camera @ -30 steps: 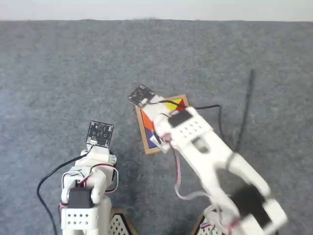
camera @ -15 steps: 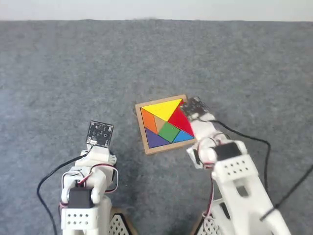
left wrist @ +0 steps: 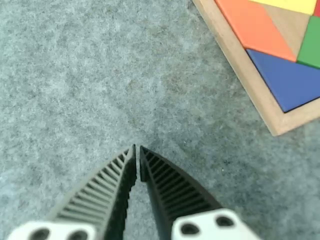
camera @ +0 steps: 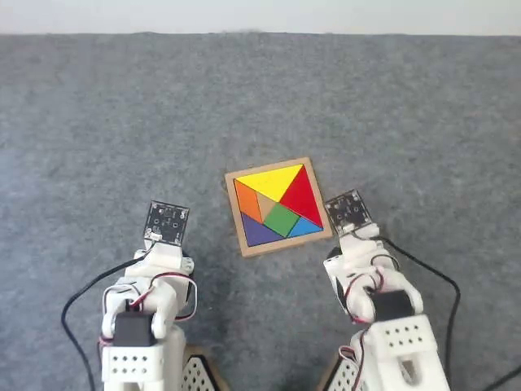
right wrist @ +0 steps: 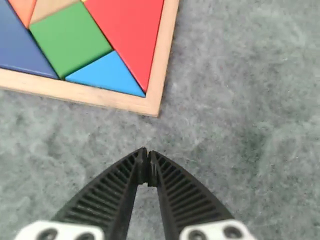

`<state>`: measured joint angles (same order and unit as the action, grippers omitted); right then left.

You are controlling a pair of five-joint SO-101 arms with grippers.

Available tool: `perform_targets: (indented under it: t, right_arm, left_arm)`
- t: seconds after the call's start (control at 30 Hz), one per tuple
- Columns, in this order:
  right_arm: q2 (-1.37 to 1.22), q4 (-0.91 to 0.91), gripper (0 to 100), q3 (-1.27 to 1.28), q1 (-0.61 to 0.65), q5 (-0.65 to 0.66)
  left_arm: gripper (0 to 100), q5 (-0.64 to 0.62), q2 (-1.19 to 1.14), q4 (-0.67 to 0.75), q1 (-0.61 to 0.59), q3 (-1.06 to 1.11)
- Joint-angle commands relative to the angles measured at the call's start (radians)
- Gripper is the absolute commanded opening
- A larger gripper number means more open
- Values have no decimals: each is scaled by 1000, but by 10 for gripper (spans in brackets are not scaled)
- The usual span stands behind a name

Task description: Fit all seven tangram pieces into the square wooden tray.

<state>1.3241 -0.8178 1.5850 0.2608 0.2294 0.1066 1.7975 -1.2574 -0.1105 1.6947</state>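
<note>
The square wooden tray (camera: 234, 205) lies mid-table, its frame also seen in the left wrist view (left wrist: 235, 70) and right wrist view (right wrist: 165, 55). Inside it lie flat a yellow triangle (camera: 269, 179), red triangle (camera: 301, 198), green square (camera: 282, 219), orange piece (camera: 247, 200), dark blue triangle (camera: 257, 231), light blue triangle (camera: 306, 227) and tan piece (camera: 265, 206). My left gripper (left wrist: 137, 148) is shut and empty over carpet, left of the tray's near corner. Just short of the tray's other near corner, my right gripper (right wrist: 146, 151) is shut and empty.
Grey carpet (camera: 122, 106) covers the table all around the tray. Both arm bases (camera: 134, 342) (camera: 391, 334) stand at the near edge, with black cables trailing beside them. A pale wall strip runs along the far edge.
The right arm has pulled back from over the tray toward its base, uncovering the filled tray. The left arm has not moved.
</note>
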Motion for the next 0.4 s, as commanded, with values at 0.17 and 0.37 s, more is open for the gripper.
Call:
perform_targets:
  t: [0.17,0.37]
  right_arm:
    - [294,19,8,94,-8,-2]
    - [460,-124,8,101,-10,-2]
  left_arm:
    - [13,-9,20,-5,-3,-12]
    - [13,-9,20,-5,-3,-12]
